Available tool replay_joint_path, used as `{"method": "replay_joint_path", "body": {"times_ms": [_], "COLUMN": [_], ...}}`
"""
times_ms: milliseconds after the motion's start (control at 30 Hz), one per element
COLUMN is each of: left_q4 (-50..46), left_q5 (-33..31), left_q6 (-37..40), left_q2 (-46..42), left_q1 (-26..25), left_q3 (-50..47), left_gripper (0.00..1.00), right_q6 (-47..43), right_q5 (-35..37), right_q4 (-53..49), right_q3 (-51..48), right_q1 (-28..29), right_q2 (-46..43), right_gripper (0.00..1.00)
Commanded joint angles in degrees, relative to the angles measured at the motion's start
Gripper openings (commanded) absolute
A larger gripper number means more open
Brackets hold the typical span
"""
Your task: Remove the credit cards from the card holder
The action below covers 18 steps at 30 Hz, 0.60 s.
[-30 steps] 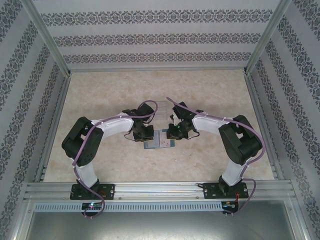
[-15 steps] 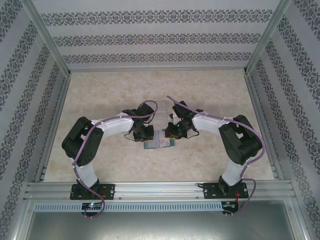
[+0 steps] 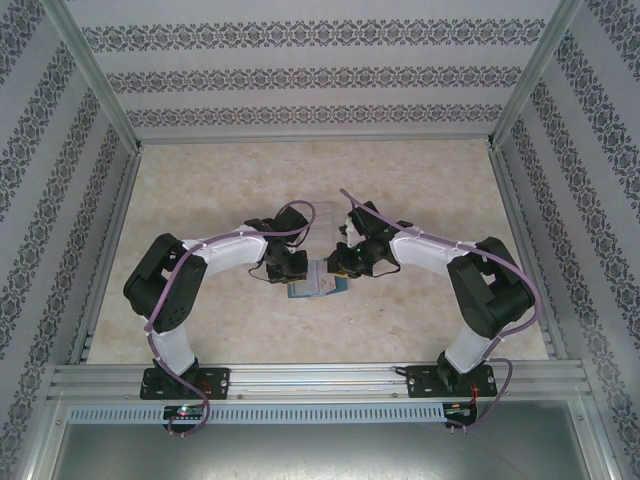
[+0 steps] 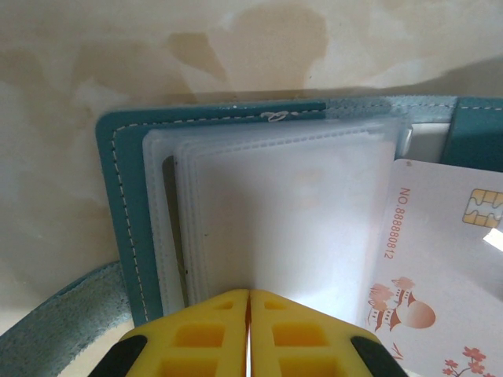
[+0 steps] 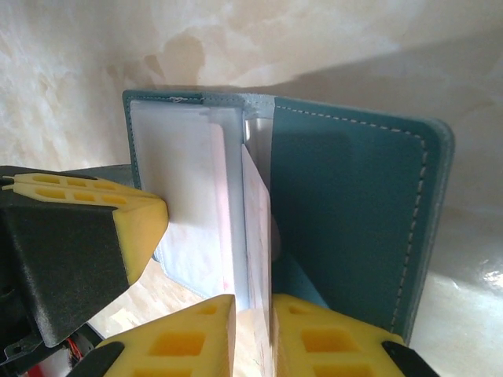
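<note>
one credit card [image 5: 256, 220] in right hand [image 5: 253, 308]

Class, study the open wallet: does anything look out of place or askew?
Yes: one card pokes out past the clear sleeves of the wallet, raised at an angle rather than lying flat. Nothing looks torn or spilled.

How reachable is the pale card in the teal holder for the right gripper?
Probably yes. The card holder lies open, and a pale credit card stands edge-on between the nearly closed fingers of the right gripper. The left gripper, shut, rests on the clear sleeves, not across its path.
</note>
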Motion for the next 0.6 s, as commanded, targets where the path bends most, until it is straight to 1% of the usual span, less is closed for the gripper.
{"method": "replay_joint_path", "body": {"times_ms": [0, 367, 567], "left_q4": [-1.83, -1.77, -2.17], "left_q5": [-1.50, -1.38, -2.61], "left_q6": [0.68, 0.61, 0.59], "left_q2": [0.93, -1.00, -3.02], "left_q1": [-0.90, -0.91, -0.81], "left_q3": [-0.55, -0.33, 0.48], "left_gripper": [0.09, 0.10, 0.12], "right_q6": [0.28, -0.66, -1.32], "right_q5": [-0.59, 0.76, 1.67], "right_q4": [0.20, -0.85, -2.23], "right_q3": [-0.64, 0.10, 0.76], "right_q1": [-0.04, -0.04, -0.32], "right_q2": [-0.50, -0.68, -2.15], "right_gripper": [0.19, 0.13, 0.06]}}
